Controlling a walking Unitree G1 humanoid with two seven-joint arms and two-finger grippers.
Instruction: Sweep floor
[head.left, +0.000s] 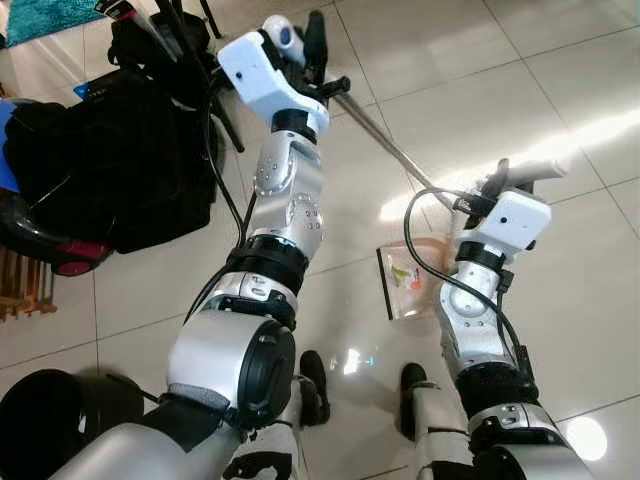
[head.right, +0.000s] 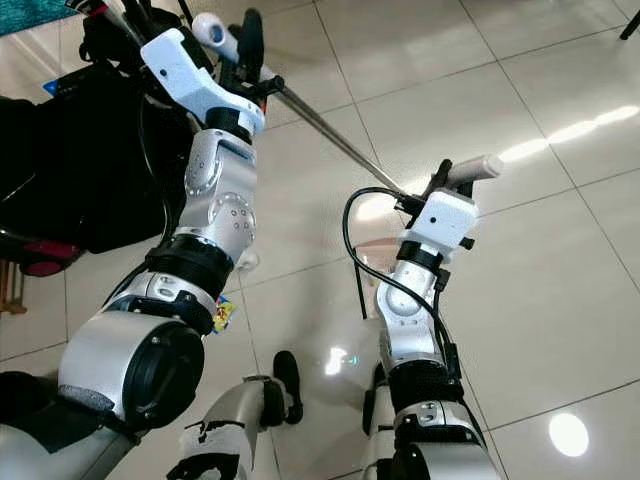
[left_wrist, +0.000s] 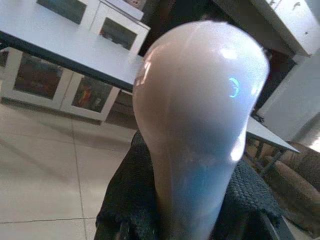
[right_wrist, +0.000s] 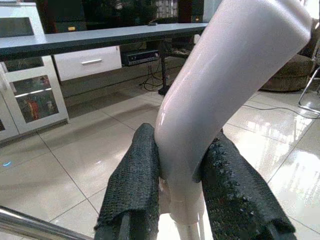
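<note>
My left gripper (head.left: 305, 55) is raised at the upper left, shut on the broom's white rounded top (left_wrist: 200, 115). The broom's thin metal shaft (head.left: 385, 140) slants down to the right across the tiles. My right gripper (head.left: 500, 185) is lower on the right, shut on a white angled handle (right_wrist: 225, 75), with black padded fingers (right_wrist: 132, 190) pressed on both sides of it. Below that handle a translucent pinkish dustpan (head.left: 410, 280) with a colourful scrap in it rests on the floor, partly hidden by my right arm. A small colourful wrapper (head.right: 222, 312) lies on the tiles beside my left arm.
A black bag (head.left: 100, 170) with cables and stand legs is heaped at the left. A wooden rack (head.left: 20, 285) and a round black bin (head.left: 40, 420) are nearer on the left. Glossy beige tiles (head.left: 560, 300) stretch to the right. My feet (head.left: 315, 385) stand below.
</note>
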